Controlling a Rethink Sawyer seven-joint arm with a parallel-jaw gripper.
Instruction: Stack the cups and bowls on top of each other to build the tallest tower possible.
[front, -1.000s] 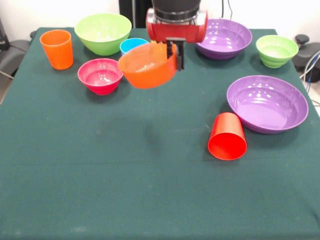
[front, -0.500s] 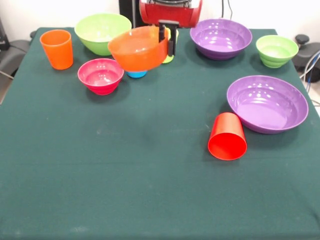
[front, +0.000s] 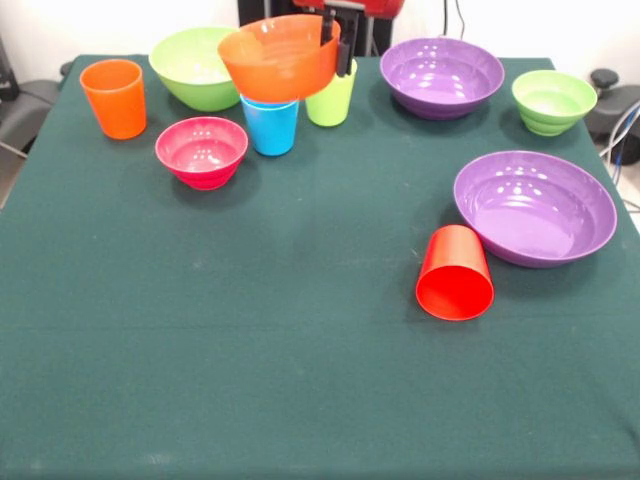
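a: what step is this?

b: a carry. the gripper is clenched on the rim of the orange bowl, one finger inside the wall and one outside, and the bowl hangs tilted in the air, well above the cloth. in this view it sits in front of the big green bowl and over the top of the blue cup.

a: so where is it going?

b: my guess is the big green bowl, to start a tower. nothing is stacked yet: the pink bowl, both purple bowls and the small green bowl all sit alone, the orange cup and green cup stand upright, and the red cup lies on its side just beside the near purple bowl.

a: what does the next move need?

b: the bowl has to be centred over the green one and levelled, then lowered before the fingers let go. a tilted drop could catch the rim or knock the blue cup.

a: what has changed from a second ago?

b: the bowl has risen and moved toward the far side. it hid the blue cup and the green cup then; now both show. the other things lie as before.
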